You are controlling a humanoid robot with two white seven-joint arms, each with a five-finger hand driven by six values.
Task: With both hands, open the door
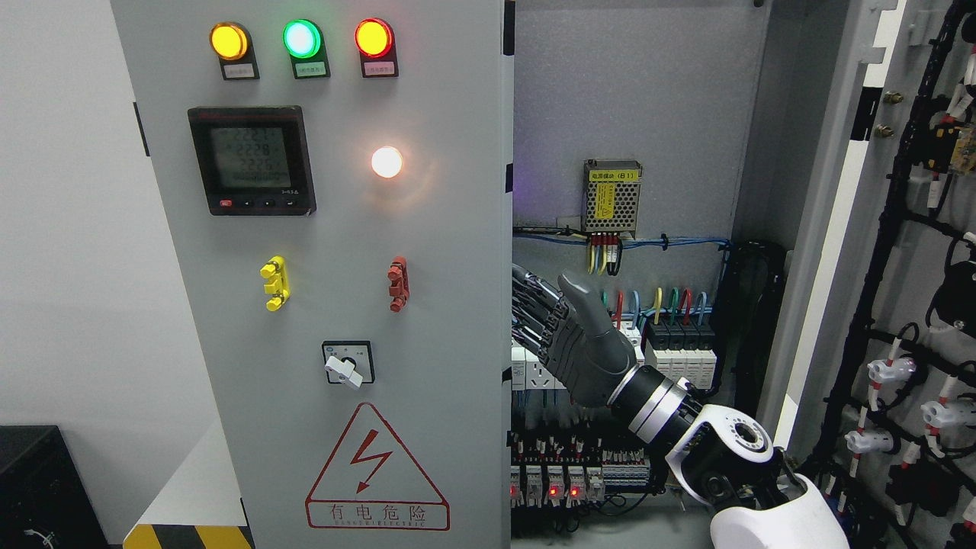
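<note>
Right hand (pixel 583 343) fingers (pixel 534 309) curl behind the left door (pixel 320 305) edge, breakers (pixel 679 343) just beyond.

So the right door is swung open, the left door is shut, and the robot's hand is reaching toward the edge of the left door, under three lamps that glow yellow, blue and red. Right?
Nearly. The head view shows the middle lamp glowing green, not blue. The rest holds: right door open, left door shut, right hand at its edge.
</note>
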